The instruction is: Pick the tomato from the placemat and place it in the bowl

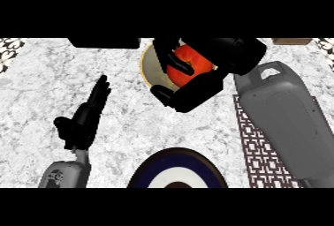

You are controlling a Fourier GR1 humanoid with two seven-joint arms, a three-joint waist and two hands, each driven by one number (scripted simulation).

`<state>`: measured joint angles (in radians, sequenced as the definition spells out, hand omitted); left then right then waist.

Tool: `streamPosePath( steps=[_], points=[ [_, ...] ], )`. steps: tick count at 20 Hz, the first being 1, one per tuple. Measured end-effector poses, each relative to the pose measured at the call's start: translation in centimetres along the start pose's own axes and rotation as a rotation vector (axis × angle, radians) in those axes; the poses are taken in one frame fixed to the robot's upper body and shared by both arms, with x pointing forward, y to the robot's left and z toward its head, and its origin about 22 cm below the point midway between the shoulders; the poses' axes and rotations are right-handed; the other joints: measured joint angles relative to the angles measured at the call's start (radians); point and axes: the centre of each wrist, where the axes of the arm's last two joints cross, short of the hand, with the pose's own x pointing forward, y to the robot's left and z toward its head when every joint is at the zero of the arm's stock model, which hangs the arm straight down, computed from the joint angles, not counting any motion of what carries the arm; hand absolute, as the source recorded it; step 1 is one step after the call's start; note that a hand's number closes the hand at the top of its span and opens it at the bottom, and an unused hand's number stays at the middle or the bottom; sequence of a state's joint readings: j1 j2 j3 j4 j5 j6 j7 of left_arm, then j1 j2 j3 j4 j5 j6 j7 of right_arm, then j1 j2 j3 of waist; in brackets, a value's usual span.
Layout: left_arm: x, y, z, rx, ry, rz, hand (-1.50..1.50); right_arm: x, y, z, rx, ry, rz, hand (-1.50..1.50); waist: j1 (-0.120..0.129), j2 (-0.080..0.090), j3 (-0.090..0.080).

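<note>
Already the right hand (195, 84) has its fingers (171, 52) curled round the tomato (190, 65), hanging over the bowl (149, 66), while the left hand (85, 117) rests with fingers straight.

This looks like a kitchen. There is a speckled stone counter (169, 123), a patterned placemat (261, 154), a bowl (151, 66), and a blue and white plate (177, 170).

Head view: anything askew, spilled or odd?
Nothing stands out. The right hand is curled round the tomato above the bowl; the left hand rests open; no spill shows.
</note>
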<state>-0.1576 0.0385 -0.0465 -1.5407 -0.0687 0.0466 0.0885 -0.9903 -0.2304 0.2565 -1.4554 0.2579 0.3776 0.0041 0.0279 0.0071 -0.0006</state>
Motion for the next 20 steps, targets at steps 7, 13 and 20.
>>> streamPosePath(
  steps=[7, 13, 20],
  points=[
    [-0.1, -0.2, 0.1, -0.007, -0.005, -0.001, 0.00, -6.5, 2.2, -2.0, -0.023, 0.064, 0.069, 1.50, 0.007, 0.003, 0.000],
    [0.7, -0.4, -0.2, -0.012, -0.010, 0.002, 0.00, -11.1, 4.3, -2.4, 0.018, 0.113, 0.101, 1.50, 0.012, 0.006, 0.000],
    [1.0, -0.4, -0.6, -0.029, -0.021, -0.002, 0.00, -15.0, 5.9, -0.9, 0.165, 0.197, -0.022, -1.50, 0.031, 0.015, 0.000]
  ],
)
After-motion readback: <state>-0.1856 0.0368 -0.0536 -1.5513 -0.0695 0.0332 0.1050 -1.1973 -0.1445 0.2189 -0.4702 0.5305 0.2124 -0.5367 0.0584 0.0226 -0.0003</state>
